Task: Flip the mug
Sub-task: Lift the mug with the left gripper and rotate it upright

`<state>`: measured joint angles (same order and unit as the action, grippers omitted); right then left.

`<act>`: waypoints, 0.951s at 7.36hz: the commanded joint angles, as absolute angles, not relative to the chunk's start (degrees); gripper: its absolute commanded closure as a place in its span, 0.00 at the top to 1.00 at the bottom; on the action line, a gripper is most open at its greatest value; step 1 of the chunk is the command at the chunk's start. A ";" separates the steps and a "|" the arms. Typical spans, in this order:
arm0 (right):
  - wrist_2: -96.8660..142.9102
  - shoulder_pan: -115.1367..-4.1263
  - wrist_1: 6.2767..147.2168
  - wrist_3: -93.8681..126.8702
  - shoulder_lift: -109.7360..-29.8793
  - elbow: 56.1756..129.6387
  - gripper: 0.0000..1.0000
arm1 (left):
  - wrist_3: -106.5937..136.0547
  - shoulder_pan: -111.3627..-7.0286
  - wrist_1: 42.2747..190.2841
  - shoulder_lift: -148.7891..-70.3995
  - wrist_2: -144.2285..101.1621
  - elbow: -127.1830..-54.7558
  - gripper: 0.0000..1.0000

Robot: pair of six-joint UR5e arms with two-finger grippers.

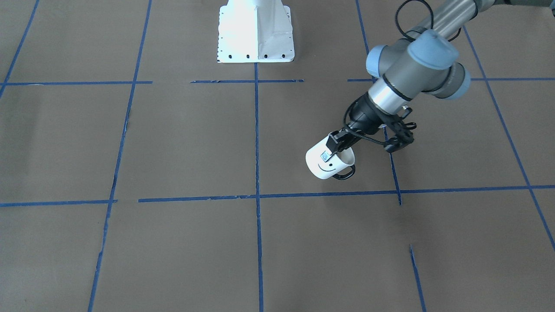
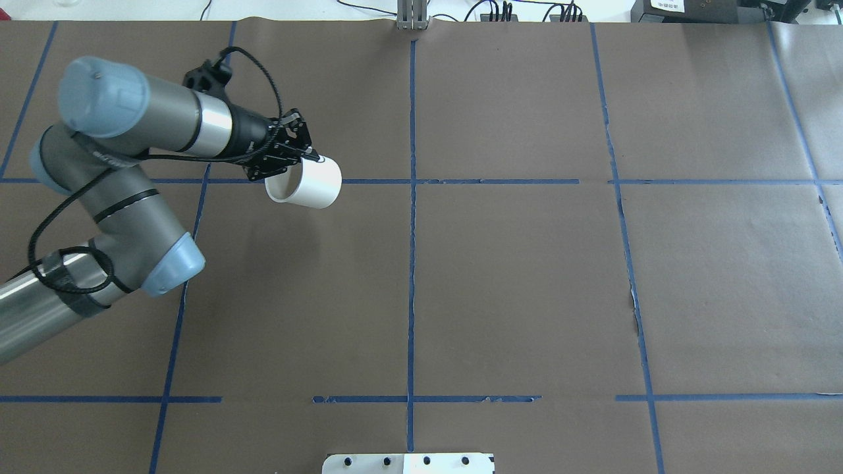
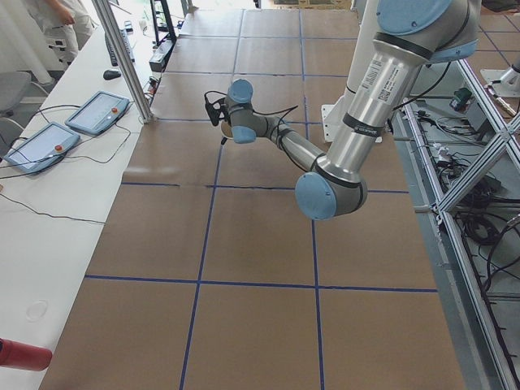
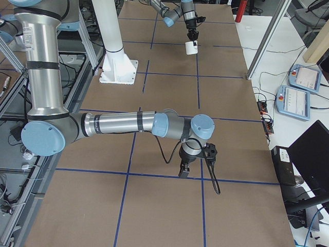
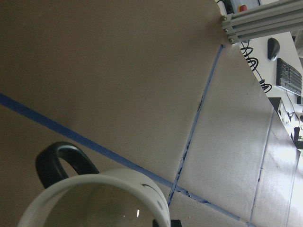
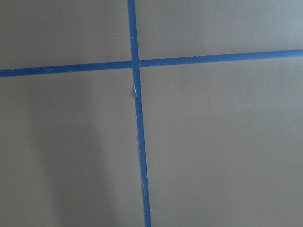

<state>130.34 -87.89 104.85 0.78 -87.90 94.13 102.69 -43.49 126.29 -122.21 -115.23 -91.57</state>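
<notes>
The white mug [image 1: 323, 167] with a black smiley face and a dark loop handle [image 1: 347, 175] hangs tilted from my left gripper [image 1: 337, 146]. The gripper is shut on the mug's rim, one finger outside and one inside. In the overhead view the mug [image 2: 315, 186] lies nearly sideways, mouth toward the gripper [image 2: 304, 158], by a blue tape line. The left wrist view shows its rim [image 5: 109, 176] and handle [image 5: 57, 161] close below. My right gripper [image 4: 183, 171] shows only in the exterior right view, low over the table, and I cannot tell whether it is open.
Brown paper with a blue tape grid [image 2: 411, 263] covers the table. The white robot base [image 1: 256, 32] stands at the robot's side. An aluminium post [image 2: 411, 16] stands at the far edge. Tablets [image 3: 97, 110] lie on a side bench.
</notes>
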 commanded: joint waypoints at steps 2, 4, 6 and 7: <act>130.34 -87.89 104.85 0.79 -87.89 94.13 1.00 | 91.41 -34.57 92.97 -137.86 -104.17 -88.97 0.00; 130.34 -87.89 104.85 0.79 -87.89 94.13 1.00 | 91.49 -29.65 88.24 -145.52 -100.13 -78.80 0.00; 130.34 -87.89 104.85 0.79 -87.98 94.13 1.00 | 91.49 -28.66 88.33 -147.03 -99.93 -76.91 0.00; 130.34 -87.89 104.85 0.79 -87.89 94.13 1.00 | 91.41 -28.57 88.33 -148.00 -100.02 -76.82 0.00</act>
<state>130.34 -87.89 104.85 0.79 -87.92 94.13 91.48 -28.99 88.45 -146.63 -100.11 -77.47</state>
